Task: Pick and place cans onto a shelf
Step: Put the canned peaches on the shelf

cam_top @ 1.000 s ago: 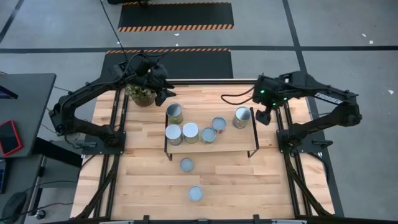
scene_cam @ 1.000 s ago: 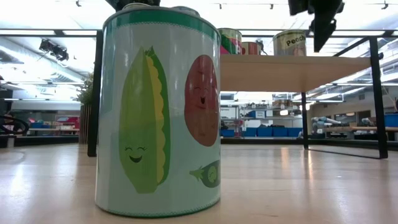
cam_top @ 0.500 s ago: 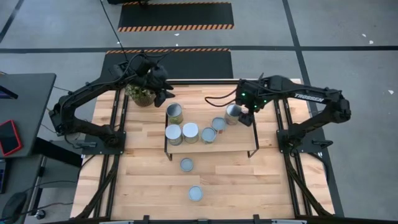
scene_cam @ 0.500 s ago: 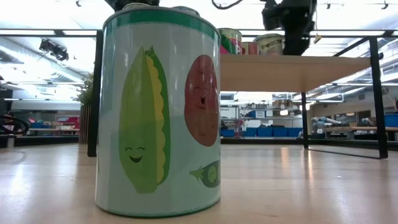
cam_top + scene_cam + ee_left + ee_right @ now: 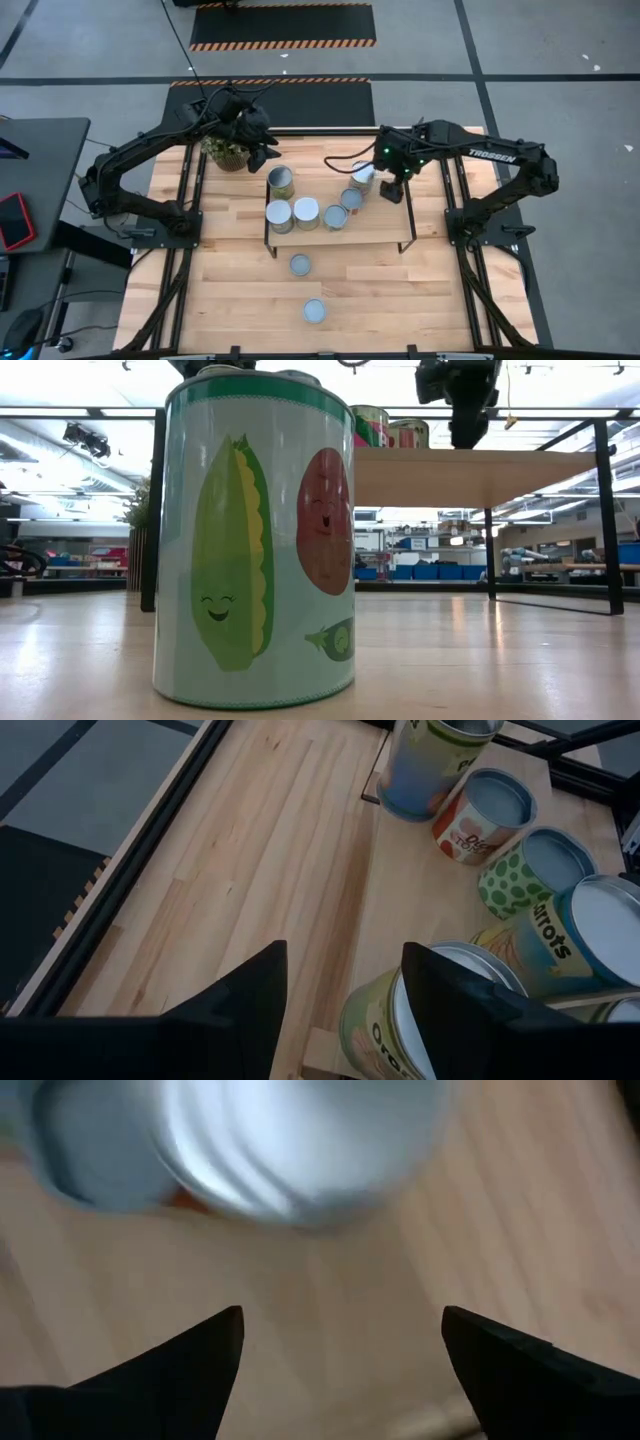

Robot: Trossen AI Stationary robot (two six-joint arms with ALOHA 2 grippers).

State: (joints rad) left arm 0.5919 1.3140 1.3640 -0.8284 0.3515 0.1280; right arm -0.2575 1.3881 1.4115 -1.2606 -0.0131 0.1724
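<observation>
Now the right gripper (image 5: 392, 186) – fingers apart, holding nothing – hangs just beside an upright can (image 5: 362, 174) on the shelf (image 5: 385, 229), far nearer than the left arm.

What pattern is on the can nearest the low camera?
Pale mint can with a dark green top band and smiling cartoon vegetables: a pea pod and a red tomato. Low view shows it best.

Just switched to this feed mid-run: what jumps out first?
The low view is filled by a big vegetable-print can on the table. From above, six cans cluster on the shelf, the right gripper open beside the rightmost can. Two cans wait on the table below.
</observation>
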